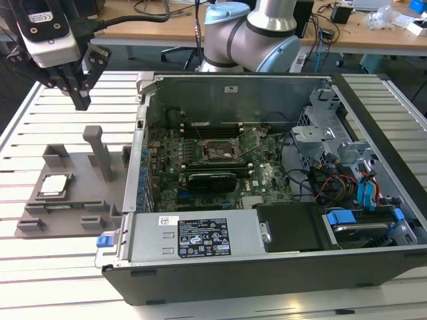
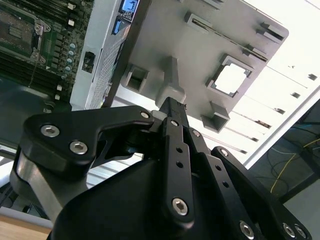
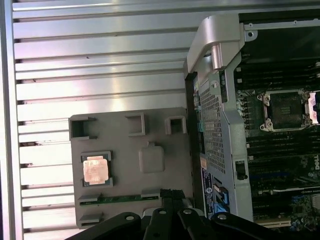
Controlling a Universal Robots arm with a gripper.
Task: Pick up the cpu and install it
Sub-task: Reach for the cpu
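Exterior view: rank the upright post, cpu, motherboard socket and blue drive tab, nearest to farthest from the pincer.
1. upright post, on the tray, just beneath the pincer.
2. cpu, seated in the tray, toward the exterior view's left.
3. motherboard socket, inside the case.
4. blue drive tab, at the case's end on the exterior view's right.

You've got a silver-grey cpu (image 1: 53, 185) w/ a pale edge on the plain mid-grey tray (image 1: 73, 212). Table (image 1: 40, 113) under the tray: silver-white, striped by ribbed slats. Gripper (image 1: 81, 100) above the tray: black. Case (image 1: 267, 273) beside the tray: dark grey shell, green board (image 1: 167, 160), blue tab (image 1: 102, 241) nearest the tray. Arm (image 1: 273, 17): silver w/ lt-blue caps.
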